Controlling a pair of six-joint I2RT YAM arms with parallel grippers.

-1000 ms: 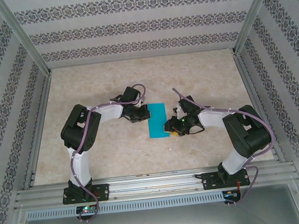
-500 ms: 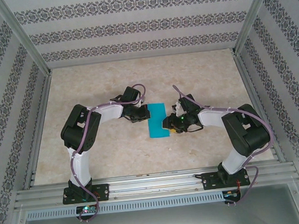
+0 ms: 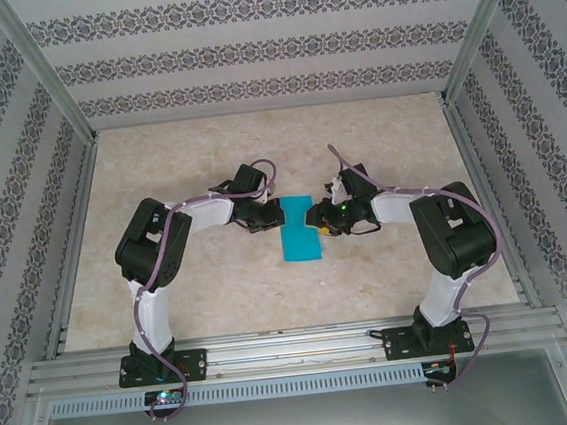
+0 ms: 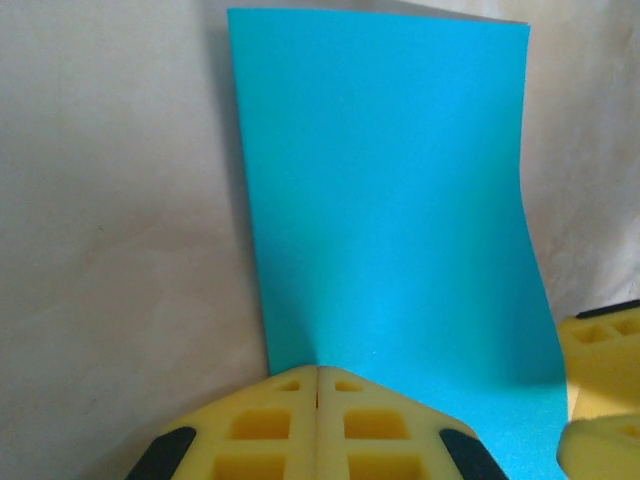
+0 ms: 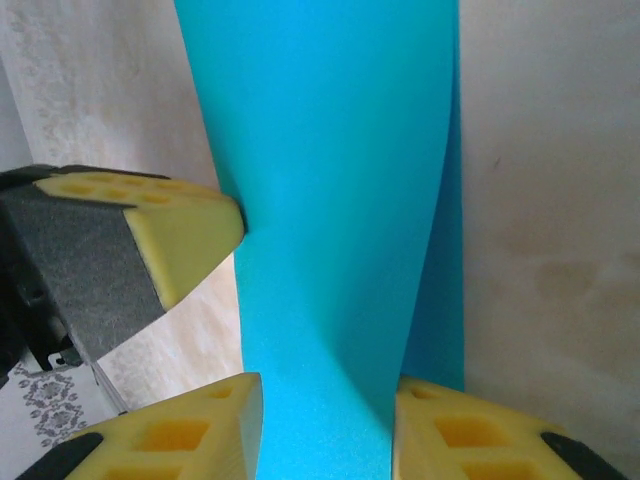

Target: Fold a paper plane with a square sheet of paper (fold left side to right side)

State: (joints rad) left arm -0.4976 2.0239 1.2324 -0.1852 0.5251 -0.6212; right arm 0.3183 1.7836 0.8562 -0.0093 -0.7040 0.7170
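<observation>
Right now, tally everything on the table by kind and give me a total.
Turquoise paper sheet: 1
Robot arms: 2
Total: 3

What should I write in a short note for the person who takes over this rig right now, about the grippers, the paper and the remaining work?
Left gripper: jaws shut, tips down at the left edge of the turquoise sheet of paper.
Right gripper: jaws open, one on each side of the sheet at its right edge; no firm grip to be seen.
Paper: near the middle of the table, between the two grippers, now a narrow rectangle.
Done: it looks folded in half, but the top layer bows up and does not lie flat.
Left: flatten and crease this fold, then make all the folds that shape the plane.
</observation>
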